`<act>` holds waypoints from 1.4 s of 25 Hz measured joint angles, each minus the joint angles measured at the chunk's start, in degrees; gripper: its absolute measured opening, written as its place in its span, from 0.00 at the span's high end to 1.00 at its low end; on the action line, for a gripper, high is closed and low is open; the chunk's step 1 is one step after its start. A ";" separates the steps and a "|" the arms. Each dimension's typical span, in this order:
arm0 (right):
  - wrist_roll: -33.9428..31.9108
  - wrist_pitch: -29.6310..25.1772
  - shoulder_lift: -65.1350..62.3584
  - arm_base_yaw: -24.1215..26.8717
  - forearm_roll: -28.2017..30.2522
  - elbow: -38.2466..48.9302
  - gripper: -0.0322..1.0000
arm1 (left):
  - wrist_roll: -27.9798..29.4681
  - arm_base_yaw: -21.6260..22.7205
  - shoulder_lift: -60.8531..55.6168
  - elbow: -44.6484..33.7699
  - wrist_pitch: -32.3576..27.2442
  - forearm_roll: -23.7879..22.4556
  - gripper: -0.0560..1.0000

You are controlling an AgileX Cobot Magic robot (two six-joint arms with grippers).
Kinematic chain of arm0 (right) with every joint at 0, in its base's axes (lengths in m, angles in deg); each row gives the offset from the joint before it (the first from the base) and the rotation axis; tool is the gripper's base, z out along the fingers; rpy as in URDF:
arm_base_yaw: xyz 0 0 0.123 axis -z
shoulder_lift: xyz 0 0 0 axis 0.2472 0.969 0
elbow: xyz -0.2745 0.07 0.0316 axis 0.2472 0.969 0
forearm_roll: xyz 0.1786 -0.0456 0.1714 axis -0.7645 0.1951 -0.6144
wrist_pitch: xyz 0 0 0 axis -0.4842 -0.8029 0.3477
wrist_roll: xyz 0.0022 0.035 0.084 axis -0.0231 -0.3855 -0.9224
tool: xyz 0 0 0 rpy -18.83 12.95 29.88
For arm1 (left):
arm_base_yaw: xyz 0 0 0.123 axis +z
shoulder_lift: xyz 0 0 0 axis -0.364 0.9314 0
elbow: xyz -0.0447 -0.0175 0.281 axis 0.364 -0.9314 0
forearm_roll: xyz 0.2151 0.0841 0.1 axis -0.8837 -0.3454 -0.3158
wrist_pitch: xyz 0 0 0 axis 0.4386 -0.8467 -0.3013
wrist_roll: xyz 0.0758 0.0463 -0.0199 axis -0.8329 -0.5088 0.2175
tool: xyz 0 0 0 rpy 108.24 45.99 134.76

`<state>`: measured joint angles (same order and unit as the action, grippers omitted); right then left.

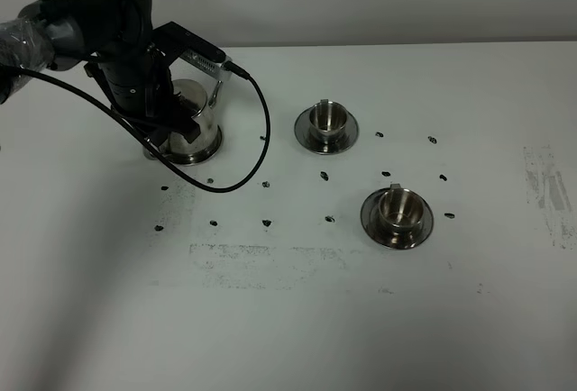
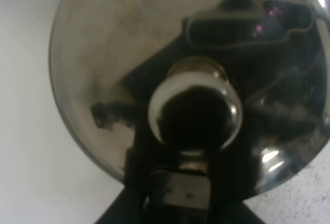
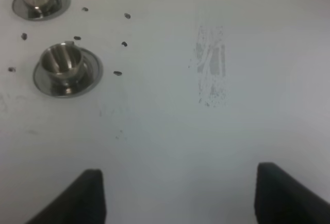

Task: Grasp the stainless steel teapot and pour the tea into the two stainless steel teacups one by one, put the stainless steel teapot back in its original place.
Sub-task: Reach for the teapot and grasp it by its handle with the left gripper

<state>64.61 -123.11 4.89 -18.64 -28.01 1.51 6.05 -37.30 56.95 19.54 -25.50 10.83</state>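
The white table [image 1: 297, 319] is the biggest thing here. My left gripper [image 1: 180, 125] is squeezed tight on the stainless steel teapot [image 1: 206, 125]. The pot stands on its round disc [image 1: 194, 152] at the back left. My right gripper [image 3: 188, 195] hangs over the table, jaws wide apart, holding nothing. The far teacup [image 1: 327, 118] and the near teacup [image 1: 398, 209] sit on saucers, right of the pot.

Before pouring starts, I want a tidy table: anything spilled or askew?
Nothing tipped: far cup and near cup stand upright. Small dark specks dot the table around them, marks or drops I cannot tell. A scuffed patch lies right of them.
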 joint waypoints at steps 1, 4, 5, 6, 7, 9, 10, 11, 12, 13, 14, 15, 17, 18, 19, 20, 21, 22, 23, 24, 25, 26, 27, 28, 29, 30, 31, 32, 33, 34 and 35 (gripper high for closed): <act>0.00 0.00 0.00 0.00 0.00 0.00 0.40 | 1.11 0.00 0.00 0.00 -0.12 0.06 0.77; 0.00 0.00 0.00 0.00 0.00 0.00 0.40 | 5.06 0.00 0.00 0.00 0.14 0.57 0.77; 0.00 0.00 0.00 0.00 0.00 0.00 0.40 | 5.74 0.00 0.00 0.00 0.40 0.69 0.77; 0.00 0.00 0.00 0.00 0.00 0.00 0.40 | 6.01 0.00 0.00 0.00 0.79 0.69 0.77; 0.00 0.00 0.00 0.00 0.00 0.00 0.40 | 6.23 0.00 0.00 0.00 1.14 0.69 0.77; 0.06 0.00 0.00 0.00 0.00 0.00 0.40 | 6.00 0.00 0.00 0.00 1.81 0.69 0.77; 0.06 0.00 0.00 0.00 0.00 0.00 0.40 | 5.61 0.00 0.00 0.00 1.97 0.69 0.77; 0.06 0.00 0.00 0.00 0.00 0.00 0.40 | 5.32 0.00 0.00 0.00 2.09 0.69 0.77; 0.06 0.00 0.00 0.00 0.00 0.00 0.40 | 5.14 0.00 0.04 0.00 2.08 0.69 0.77; 0.06 0.00 0.00 0.00 0.00 0.00 0.40 | 5.08 0.00 0.04 0.00 2.08 0.64 0.77; 0.06 0.00 0.00 0.00 0.00 0.00 0.40 | 5.02 0.00 0.04 0.00 2.08 0.64 0.77; 0.06 0.00 0.00 0.00 0.00 0.00 0.40 | 5.04 0.00 0.04 0.00 2.08 0.64 0.77; 0.06 0.00 0.00 0.00 0.00 0.00 0.40 | 5.01 0.00 0.04 0.00 1.91 0.64 0.77; 0.06 0.00 0.00 0.00 0.00 0.00 0.40 | 4.96 0.00 0.04 0.00 1.77 0.64 0.77; 0.06 0.00 0.00 0.00 0.00 0.00 0.40 | 4.90 0.00 0.04 0.00 1.53 0.64 0.77; 0.06 0.00 0.00 0.00 0.00 0.00 0.40 | 4.43 0.00 0.04 0.00 1.38 0.64 0.77; 0.06 0.00 0.00 0.00 0.00 0.00 0.40 | 3.94 0.00 0.04 0.00 1.23 0.69 0.77; 0.06 0.00 0.00 0.00 0.00 0.00 0.40 | 3.36 0.00 0.04 0.00 1.01 0.74 0.77; 0.06 0.00 0.00 0.00 0.00 0.00 0.40 | 2.82 0.00 0.06 0.00 0.78 0.98 0.77; 0.06 0.00 0.00 0.00 0.00 0.00 0.40 | 2.51 0.00 -0.06 0.00 0.77 1.15 0.77; -0.01 0.00 0.00 0.00 0.00 0.00 0.40 | 2.34 0.00 -0.13 0.00 0.72 1.42 0.77; -0.01 0.00 0.00 0.00 0.00 0.00 0.40 | 2.19 0.00 -0.31 0.00 0.60 1.76 0.77; -0.01 0.00 0.00 0.00 0.00 0.00 0.40 | 2.08 0.00 -0.44 0.00 0.44 1.95 0.77; -0.01 0.00 0.00 0.00 0.00 0.00 0.40 | 2.05 0.00 -0.44 0.00 0.36 2.07 0.77; -0.01 0.00 0.00 0.00 0.00 0.00 0.40 | 2.01 0.00 -0.44 0.00 0.23 2.07 0.77; -0.01 0.00 0.00 0.00 0.00 0.00 0.40 | 2.01 0.00 -0.44 0.06 0.12 2.07 0.77; -0.01 0.00 0.00 0.00 0.00 0.00 0.40 | 2.01 0.00 -0.44 0.06 -0.04 2.11 0.77; -0.01 0.00 0.00 0.00 0.00 0.00 0.40 | 1.95 0.00 -0.44 0.27 -0.18 2.11 0.77; -0.01 0.00 0.00 0.00 0.00 0.00 0.40 | 1.95 0.00 -0.44 0.47 -0.50 2.11 0.77; -0.01 0.00 0.00 0.00 0.00 0.00 0.40 | 1.95 0.00 -0.44 0.73 -0.59 2.11 0.77; -0.01 0.00 0.00 0.00 0.00 0.00 0.40 | 1.95 0.00 -0.57 0.87 -0.65 2.11 0.77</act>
<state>64.60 -123.11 4.89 -18.64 -28.01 1.51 7.99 -37.30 56.38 20.40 -26.15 12.94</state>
